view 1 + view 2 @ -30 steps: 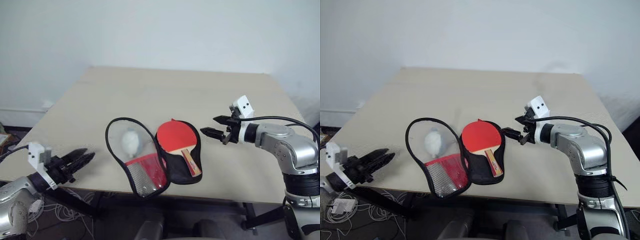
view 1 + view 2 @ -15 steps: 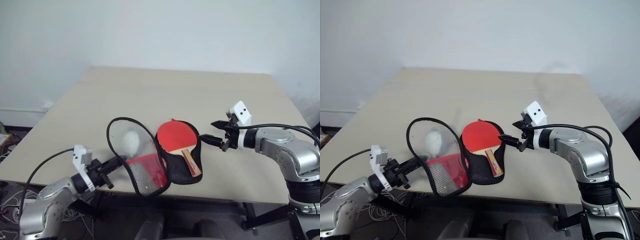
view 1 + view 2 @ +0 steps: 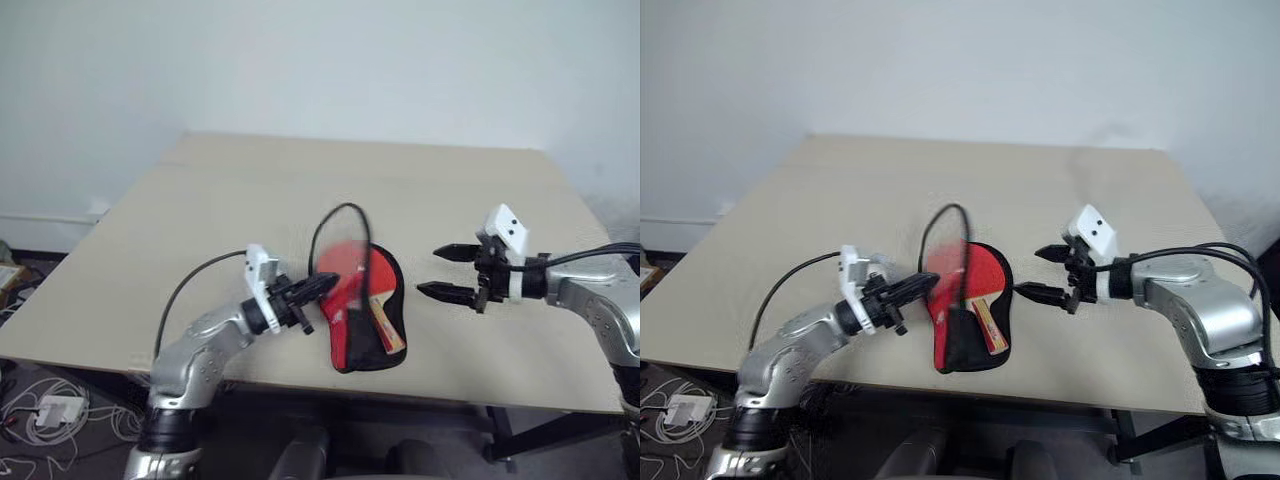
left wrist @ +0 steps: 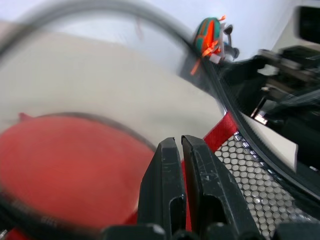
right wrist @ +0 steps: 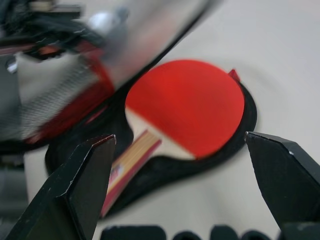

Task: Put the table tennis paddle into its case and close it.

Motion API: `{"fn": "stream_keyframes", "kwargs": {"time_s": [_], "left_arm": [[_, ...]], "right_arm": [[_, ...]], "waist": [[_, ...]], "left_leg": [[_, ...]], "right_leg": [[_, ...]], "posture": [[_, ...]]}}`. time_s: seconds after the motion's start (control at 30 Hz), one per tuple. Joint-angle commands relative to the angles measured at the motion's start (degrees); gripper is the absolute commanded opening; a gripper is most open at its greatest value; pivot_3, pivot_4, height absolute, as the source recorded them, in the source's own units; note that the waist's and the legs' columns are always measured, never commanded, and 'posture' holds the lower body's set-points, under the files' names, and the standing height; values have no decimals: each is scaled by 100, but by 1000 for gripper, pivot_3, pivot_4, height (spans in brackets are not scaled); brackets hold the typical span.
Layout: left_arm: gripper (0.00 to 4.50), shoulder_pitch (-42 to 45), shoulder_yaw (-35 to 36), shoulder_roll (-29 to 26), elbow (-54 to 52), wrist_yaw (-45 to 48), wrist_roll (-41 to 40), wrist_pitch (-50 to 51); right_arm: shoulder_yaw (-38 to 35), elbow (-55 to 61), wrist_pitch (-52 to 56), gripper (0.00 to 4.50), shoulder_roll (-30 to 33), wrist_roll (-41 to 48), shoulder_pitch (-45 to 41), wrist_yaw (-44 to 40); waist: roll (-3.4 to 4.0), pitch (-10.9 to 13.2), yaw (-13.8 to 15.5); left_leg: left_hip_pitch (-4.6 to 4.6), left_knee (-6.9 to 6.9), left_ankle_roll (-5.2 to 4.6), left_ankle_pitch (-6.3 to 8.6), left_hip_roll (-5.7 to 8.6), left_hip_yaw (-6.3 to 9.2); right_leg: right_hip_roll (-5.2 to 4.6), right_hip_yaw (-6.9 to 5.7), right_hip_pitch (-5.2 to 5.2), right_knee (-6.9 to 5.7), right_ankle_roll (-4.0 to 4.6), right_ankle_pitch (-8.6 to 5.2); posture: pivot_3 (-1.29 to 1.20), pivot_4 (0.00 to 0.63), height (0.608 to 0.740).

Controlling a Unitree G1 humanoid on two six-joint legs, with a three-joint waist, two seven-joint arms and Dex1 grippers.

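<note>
**Swinging the case flap over the paddle**

Standing half raised, the flap of the case (image 3: 345,260) arcs over the table tennis paddle (image 3: 350,275), its thin black zipper rim forming a loop above the red face. The left gripper (image 3: 318,288) is at the near left edge of that flap, its two black fingers (image 4: 165,195) pressed together; in the left wrist view they lie against the flap where the red fabric meets the perforated mesh panel, with the rim curving overhead. Whether a fold of fabric is caught between the tips cannot be told from the pictures.

The paddle lies in the bottom half of the case, which rests flat on the beige table (image 3: 200,200) near its front edge, about midway between the two arms. The round red face points toward the far side and the wooden handle (image 5: 131,159), with its red and yellow marks, points toward the near right. The black lining shows as a border along the right side of the bat and around the handle.

The right gripper (image 3: 448,272) hovers just to the right of the case, above the table and apart from it. Its fingers (image 5: 70,190) are spread wide, one above the other, pointing left toward the paddle without touching anything.
</note>
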State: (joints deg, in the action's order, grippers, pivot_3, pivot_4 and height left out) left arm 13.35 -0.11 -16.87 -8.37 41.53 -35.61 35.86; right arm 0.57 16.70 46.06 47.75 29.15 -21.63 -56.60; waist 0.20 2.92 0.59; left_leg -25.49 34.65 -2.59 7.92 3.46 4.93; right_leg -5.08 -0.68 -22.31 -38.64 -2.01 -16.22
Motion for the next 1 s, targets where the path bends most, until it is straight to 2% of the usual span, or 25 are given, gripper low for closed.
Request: {"fn": "stream_keyframes", "kwargs": {"time_s": [0.03,0.23,0.37,0.53,0.67,0.8,1.0], "left_arm": [[118,338,-201,160,218,-167,196,-26],[118,311,23,165,8,-431,-9,279],[118,-21,484,36,-650,-636,-700,946],[118,-744,1079,-171,-1482,-961,-2044,2012],[118,-1162,1160,-363,-1553,-1060,-2348,2281],[1287,-1299,1136,-348,-1321,-1271,-2379,2383],[3487,-1468,967,-440,-1146,-1303,-2322,2579]], "right_arm": [[-151,-9,-392,4500,163,-12,-53,-277],[-70,-81,-591,4500,244,-136,30,-330],[-52,-54,-595,4500,190,-154,89,-282],[8,-24,-602,4500,120,-170,161,-200],[57,3,-570,4500,45,-166,143,-147],[145,23,-533,4500,-38,-180,112,-75],[182,71,-489,4500,-118,-159,112,26]], "waist": [[-1,0,-10],[-3,1,-34],[-2,1,-39],[-2,1,-38],[-1,1,-35],[-2,1,-27],[-1,1,-33]], "left_leg": [[0,3,-1,1,0,-1],[-1,12,0,6,-3,3],[-2,14,0,7,-3,4],[-2,17,-1,10,-2,7],[-1,17,-1,10,-2,7],[-2,18,-2,11,2,6],[-2,18,-3,12,2,5]], "right_leg": [[0,2,0,-1,-2,-1],[1,2,2,-1,-10,-4],[1,4,1,-1,-8,-3],[-10,4,2,-1,-9,-5],[-10,4,1,-2,-9,-16],[-19,3,3,-2,-8,-17],[-20,7,1,-2,-2,-14]], "posture": [[0,0,707],[0,0,707],[0,0,707],[0,0,707],[0,0,707],[0,0,707],[0,0,707]]}}
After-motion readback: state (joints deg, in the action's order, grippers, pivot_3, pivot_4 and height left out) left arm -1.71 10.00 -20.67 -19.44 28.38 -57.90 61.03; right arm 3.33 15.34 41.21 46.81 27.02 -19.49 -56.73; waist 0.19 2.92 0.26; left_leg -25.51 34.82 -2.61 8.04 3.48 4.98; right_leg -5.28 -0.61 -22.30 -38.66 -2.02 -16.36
